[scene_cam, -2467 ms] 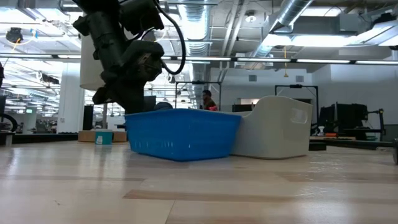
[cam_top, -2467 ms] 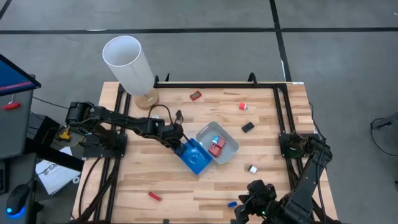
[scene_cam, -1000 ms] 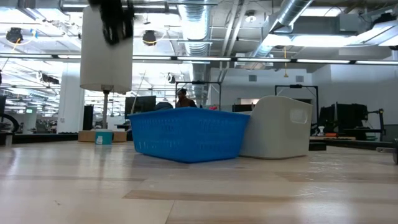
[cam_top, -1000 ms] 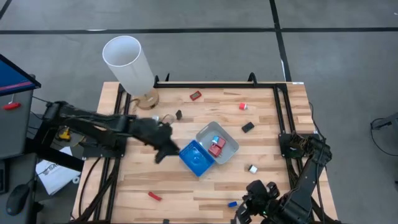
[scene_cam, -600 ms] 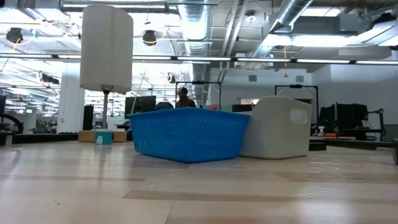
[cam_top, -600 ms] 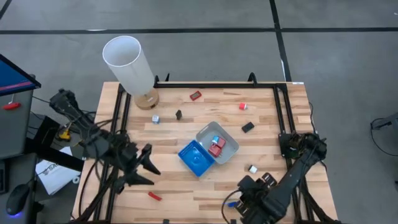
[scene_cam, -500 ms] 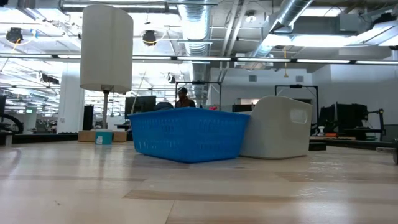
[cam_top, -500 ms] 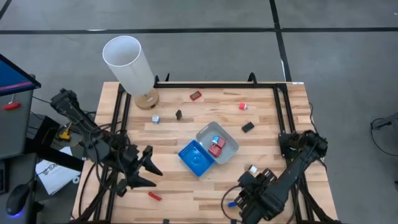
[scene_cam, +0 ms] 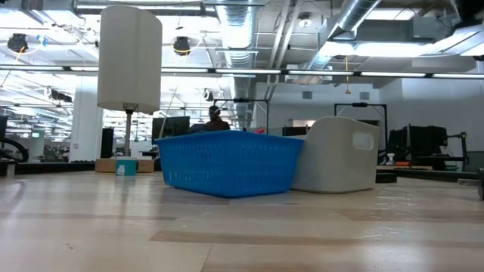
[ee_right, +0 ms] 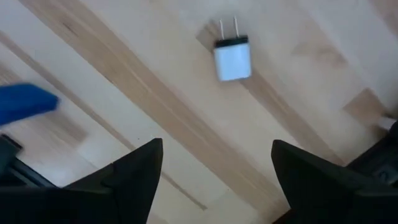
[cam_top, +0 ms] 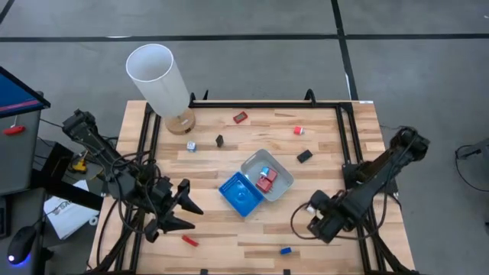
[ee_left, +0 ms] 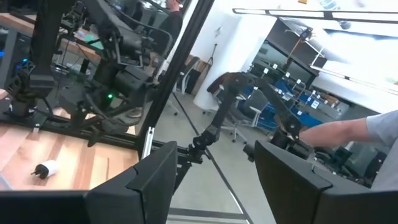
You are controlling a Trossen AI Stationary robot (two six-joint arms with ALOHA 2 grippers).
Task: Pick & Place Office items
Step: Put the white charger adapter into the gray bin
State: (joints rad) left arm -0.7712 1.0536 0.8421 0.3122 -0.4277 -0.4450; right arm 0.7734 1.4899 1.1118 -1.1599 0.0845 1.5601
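We see the white plug [ee_right: 232, 56] lying on the table [cam_top: 321, 137], lower right in the high view, under the right gripper [cam_top: 314, 216], spread wide and empty. The left gripper [cam_top: 186, 207], lower left, gapes empty too. A red piece [cam_top: 266, 181] sits in the grey tray [cam_top: 284, 173], touching the blue tray [cam_top: 238, 195].

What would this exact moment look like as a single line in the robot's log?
left gripper: open, front-left table edge, holding nothing | right gripper: open above white plug | blue tray, grey tray: mid-table, touching
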